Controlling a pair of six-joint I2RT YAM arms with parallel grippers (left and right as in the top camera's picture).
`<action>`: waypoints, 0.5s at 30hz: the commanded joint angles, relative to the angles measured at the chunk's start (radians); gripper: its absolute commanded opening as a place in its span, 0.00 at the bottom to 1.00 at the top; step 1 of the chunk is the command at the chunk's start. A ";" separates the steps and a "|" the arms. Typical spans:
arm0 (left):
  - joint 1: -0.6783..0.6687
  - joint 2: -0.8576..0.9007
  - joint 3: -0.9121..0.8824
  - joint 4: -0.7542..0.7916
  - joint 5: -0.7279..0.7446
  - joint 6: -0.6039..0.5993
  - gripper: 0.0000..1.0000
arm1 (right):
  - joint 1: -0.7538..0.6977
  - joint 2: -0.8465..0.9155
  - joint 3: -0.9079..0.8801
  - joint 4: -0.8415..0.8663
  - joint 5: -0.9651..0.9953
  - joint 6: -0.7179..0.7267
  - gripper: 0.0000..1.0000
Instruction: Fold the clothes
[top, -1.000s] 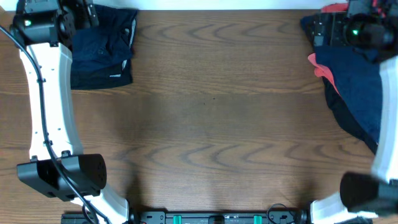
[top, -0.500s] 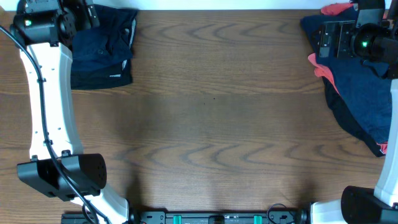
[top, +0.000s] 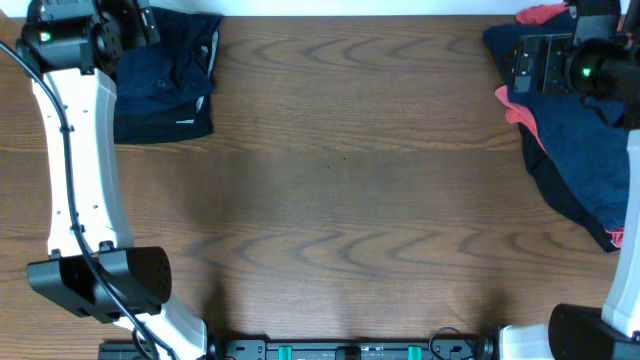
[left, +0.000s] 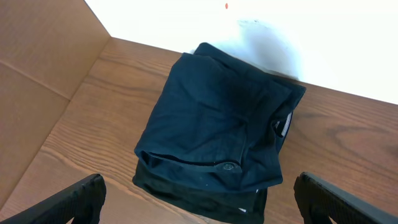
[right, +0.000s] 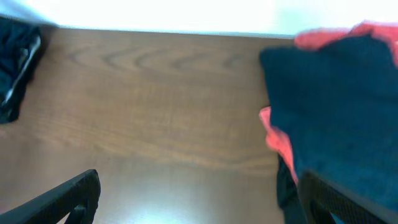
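Jaws wide apart and empty on the left gripper (left: 199, 202), hovering above a folded stack (left: 217, 137) of dark navy clothes at the far left corner of the table (top: 340, 200). Jaws equally wide apart and empty on the right gripper (right: 202, 202), hanging at the edge of a loose heap (right: 348, 106) at the far right of the table. Navy cloth on top there, with a coral-red piece (right: 277, 140) showing from beneath along the inner edge and again at the back. Stack and heap well apart, bare wood between.

Judging by the sag and wrinkles: soft, light, limp cloth, with no stiffness to lean on, likely to drape and drag rather than slide cleanly. Neither fragile nor slippery. Probably best taken by pinching a single layer at an exposed edge or corner of the top navy piece, low against the table, to avoid lifting the coral one with it. For a neat fold, likely both grippers at two corners of one hem. Waistband not distinguishable from here.
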 joint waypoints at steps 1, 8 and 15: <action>0.005 -0.002 0.003 -0.002 -0.002 -0.010 0.98 | 0.038 -0.124 -0.116 0.108 0.017 -0.030 0.99; 0.005 -0.002 0.003 -0.002 -0.002 -0.010 0.98 | 0.074 -0.469 -0.660 0.554 0.004 -0.047 0.99; 0.005 -0.002 0.003 -0.002 -0.002 -0.010 0.98 | 0.073 -0.784 -1.194 0.902 0.005 -0.047 0.99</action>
